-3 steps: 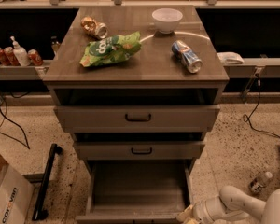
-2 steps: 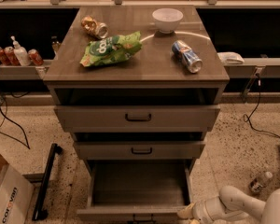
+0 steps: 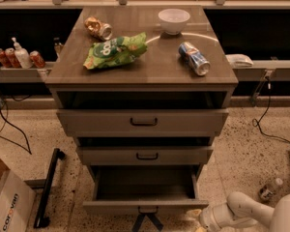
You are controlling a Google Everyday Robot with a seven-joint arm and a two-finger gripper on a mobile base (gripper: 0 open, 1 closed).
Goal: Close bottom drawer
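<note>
The bottom drawer (image 3: 145, 206) is the lowest and narrowest of the cabinet's three. It stands pulled out, showing its deep plain box and a small dark bar handle (image 3: 148, 210) on the front. My gripper (image 3: 204, 220) is at the bottom right of the view, on the end of the white arm (image 3: 244, 209). It sits against or just beside the right end of the drawer front. The middle drawer (image 3: 145, 155) and top drawer (image 3: 143, 122) above stand slightly out.
On the cabinet top lie a green chip bag (image 3: 115, 50), a white bowl (image 3: 174, 20), a blue can (image 3: 194, 58) and a crushed can (image 3: 98, 28). A cardboard box (image 3: 7, 202) and a black bar (image 3: 48, 187) sit on the floor at left, a small bottle (image 3: 269, 188) at right.
The bottom drawer's front has moved back toward the cabinet, so less of the box shows. My gripper and arm have stayed at the bottom right.
</note>
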